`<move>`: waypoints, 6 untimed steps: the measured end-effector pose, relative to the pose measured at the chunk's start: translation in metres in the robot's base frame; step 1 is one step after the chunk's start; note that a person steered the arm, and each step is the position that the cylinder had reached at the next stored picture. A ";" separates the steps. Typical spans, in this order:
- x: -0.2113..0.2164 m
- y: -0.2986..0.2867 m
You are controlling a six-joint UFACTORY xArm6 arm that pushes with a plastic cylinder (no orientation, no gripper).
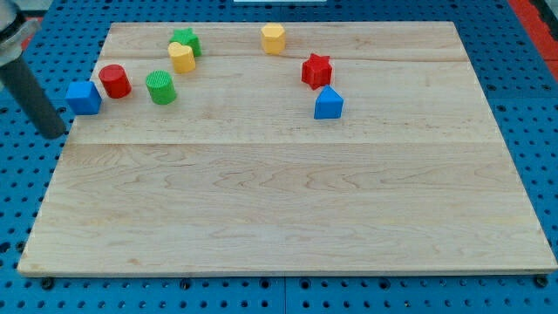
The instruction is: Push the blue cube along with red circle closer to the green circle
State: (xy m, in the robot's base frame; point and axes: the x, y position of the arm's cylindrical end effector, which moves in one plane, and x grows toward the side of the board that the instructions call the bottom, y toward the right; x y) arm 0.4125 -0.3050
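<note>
The blue cube (84,97) sits at the board's left edge near the view's top. The red circle (114,81) stands just right of it and slightly higher, almost touching. The green circle (161,87) stands a short gap right of the red circle. My tip (54,133) is at the lower end of the dark rod, off the board's left edge, below and left of the blue cube, apart from it.
A yellow block (181,57) and a green star (186,40) stand above the green circle. A yellow hexagon (273,38), a red star (316,71) and a second blue block (329,103) lie right of centre. The wooden board (279,218) rests on blue pegboard.
</note>
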 end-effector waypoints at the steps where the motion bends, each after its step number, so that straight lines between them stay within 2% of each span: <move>1: -0.011 0.001; 5: -0.028 0.000; 6: -0.041 0.017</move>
